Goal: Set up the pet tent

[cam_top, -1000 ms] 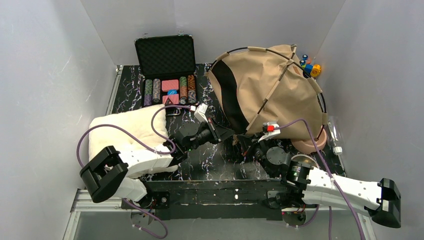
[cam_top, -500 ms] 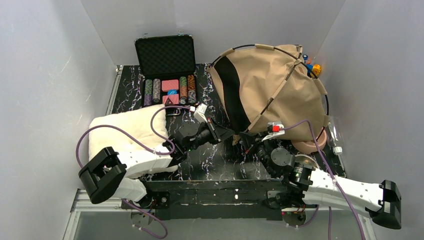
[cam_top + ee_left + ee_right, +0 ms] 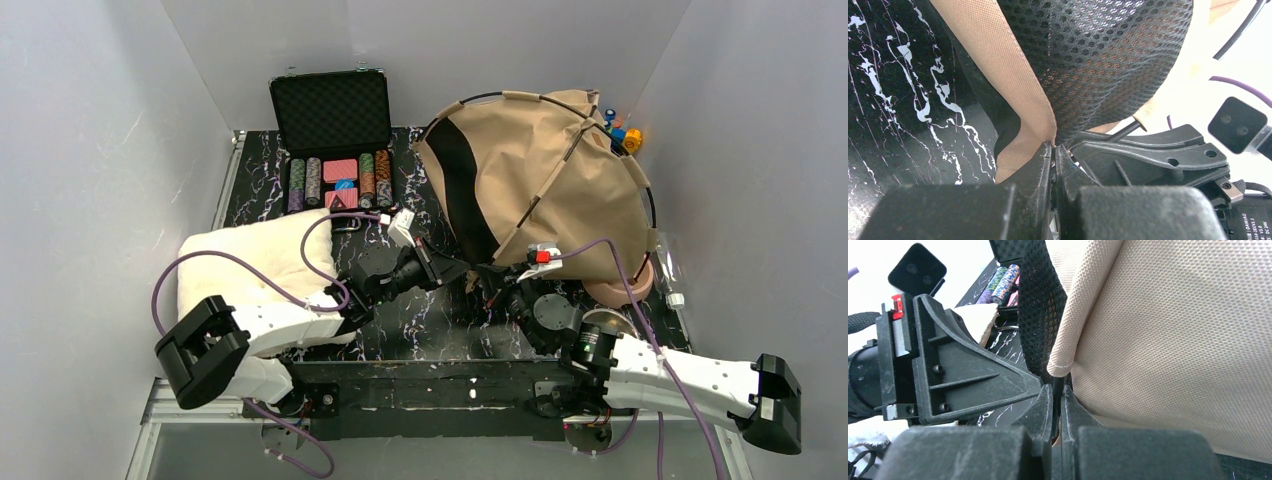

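Top view: the tan canvas pet tent with thin black poles (image 3: 560,190) sits just beyond the left pincer (image 3: 460,268) and right pincer (image 3: 488,273). It's domed but lopsided, so I'd say half done.

Left wrist: the left pincer (image 3: 1054,147) is clamped on its hem.

Right wrist: the right pincer (image 3: 1058,390) is pinching a thin black pole.

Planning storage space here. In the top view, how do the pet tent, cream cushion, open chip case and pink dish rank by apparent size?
1. pet tent
2. cream cushion
3. chip case
4. pink dish: smallest showing, but mostly hidden under the tent
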Motion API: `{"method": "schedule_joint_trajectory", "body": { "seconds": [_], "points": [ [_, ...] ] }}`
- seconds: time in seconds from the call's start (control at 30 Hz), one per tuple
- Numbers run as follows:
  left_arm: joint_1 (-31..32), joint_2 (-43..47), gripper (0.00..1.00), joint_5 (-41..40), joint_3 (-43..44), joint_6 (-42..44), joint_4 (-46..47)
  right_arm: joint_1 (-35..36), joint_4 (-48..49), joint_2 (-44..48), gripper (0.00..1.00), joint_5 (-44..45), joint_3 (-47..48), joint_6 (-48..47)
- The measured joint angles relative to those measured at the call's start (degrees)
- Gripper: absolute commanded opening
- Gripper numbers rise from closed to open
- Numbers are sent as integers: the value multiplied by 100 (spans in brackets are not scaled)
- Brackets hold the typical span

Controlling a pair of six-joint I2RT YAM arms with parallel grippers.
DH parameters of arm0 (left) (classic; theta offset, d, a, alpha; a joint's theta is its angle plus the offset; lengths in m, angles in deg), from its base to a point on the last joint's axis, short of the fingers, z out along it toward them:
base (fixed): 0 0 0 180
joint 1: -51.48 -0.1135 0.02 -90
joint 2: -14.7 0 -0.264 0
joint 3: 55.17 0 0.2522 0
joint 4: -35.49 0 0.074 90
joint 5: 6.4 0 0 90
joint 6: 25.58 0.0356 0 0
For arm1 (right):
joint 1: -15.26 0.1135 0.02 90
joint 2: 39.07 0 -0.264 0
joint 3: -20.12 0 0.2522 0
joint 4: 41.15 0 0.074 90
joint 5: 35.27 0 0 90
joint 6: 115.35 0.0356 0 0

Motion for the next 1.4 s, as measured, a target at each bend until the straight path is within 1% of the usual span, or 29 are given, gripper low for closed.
{"method": "schedule_joint_trajectory", "body": {
  "seconds": [0.53,0.77,0.9,1.0,1.13,1.27,1.4],
  "points": [
    [13,149,0,-120,2,-57,-114,0,289,-352,1,31,-15,35],
    [26,149,0,-289,0,-236,-205,2,979,-638,1,57,-332,157],
    [46,149,0,-437,-13,-435,-247,155,1517,-911,1,398,-474,184],
    [59,149,0,-555,-57,-640,-208,264,1749,-1106,1,647,-476,168],
    [61,146,0,-710,-125,-820,-227,374,2052,-1582,1,874,-450,197],
    [59,142,0,-887,-140,-907,-422,496,1939,-2039,1,1069,-236,409],
    [59,142,0,-1062,-140,-944,-557,588,1226,-2437,2,1440,243,846]
  ]
}}
